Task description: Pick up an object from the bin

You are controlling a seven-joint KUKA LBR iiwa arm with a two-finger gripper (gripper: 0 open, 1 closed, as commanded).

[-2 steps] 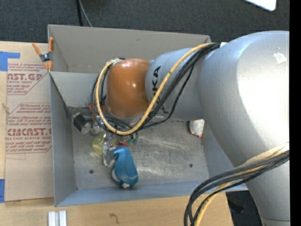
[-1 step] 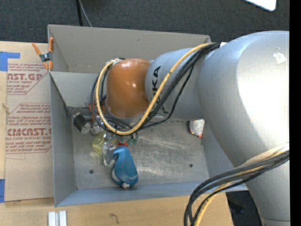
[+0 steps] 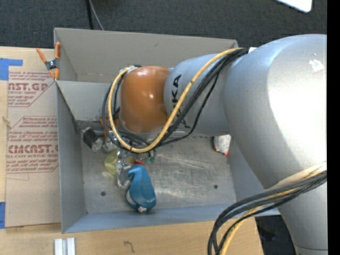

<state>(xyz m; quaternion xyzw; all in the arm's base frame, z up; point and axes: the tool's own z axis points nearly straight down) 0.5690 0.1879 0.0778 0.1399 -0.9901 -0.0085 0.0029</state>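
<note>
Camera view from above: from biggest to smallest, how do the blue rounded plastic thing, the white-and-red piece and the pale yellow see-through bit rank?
1. Blue rounded plastic thing, clearly largest.
2. White-and-red piece and pale yellow see-through bit look about alike; the arm partly hides both, so I won't rank them.

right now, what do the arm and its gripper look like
The arm is built of big rounded links in pale silver-grey, with black lettering on the link nearest the wrist, only partly readable. A glossy orange-brown domed cover caps the wrist. Yellow and black cables run along the arm and loop round that cover. The gripper below it looks like small bare-metal parts.
</note>
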